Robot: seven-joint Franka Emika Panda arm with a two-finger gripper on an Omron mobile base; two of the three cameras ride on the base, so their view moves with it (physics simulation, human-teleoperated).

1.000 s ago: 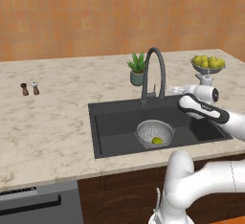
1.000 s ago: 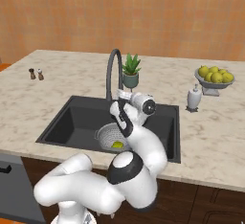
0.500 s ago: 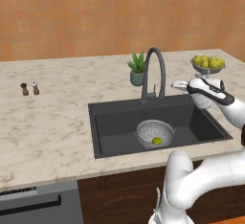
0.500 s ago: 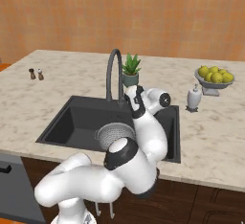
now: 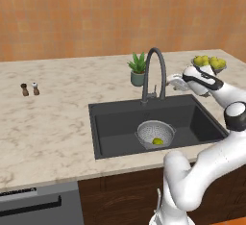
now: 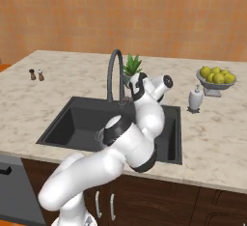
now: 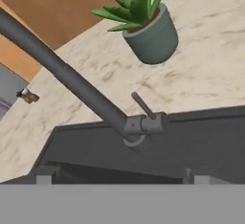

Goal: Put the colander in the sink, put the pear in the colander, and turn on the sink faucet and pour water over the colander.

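The grey colander [image 5: 154, 133] stands in the black sink [image 5: 115, 123], with the small yellow-green pear [image 5: 157, 141] lying inside it. The dark gooseneck sink faucet [image 5: 153, 70] rises behind the basin, and no water runs from it. My gripper [image 5: 174, 81] hovers open just right of the spout, level with its upper part, holding nothing. In the hand view the open gripper [image 7: 119, 175] faces the faucet [image 7: 72, 82] base and its small side lever [image 7: 142, 106], still apart from them. In the right base view my arm covers the colander, and the faucet [image 6: 115, 75] stands beside the hand.
A potted plant [image 5: 138, 70] stands right behind the faucet. A footed bowl of yellow fruit [image 5: 209, 63] and a soap dispenser [image 6: 194, 99] sit to the right of the sink. Two small shakers [image 5: 30, 89] stand far left on the marble counter.
The hand has risen from over the sink's right side and swung back toward the faucet, staying open. Colander and pear have not moved.
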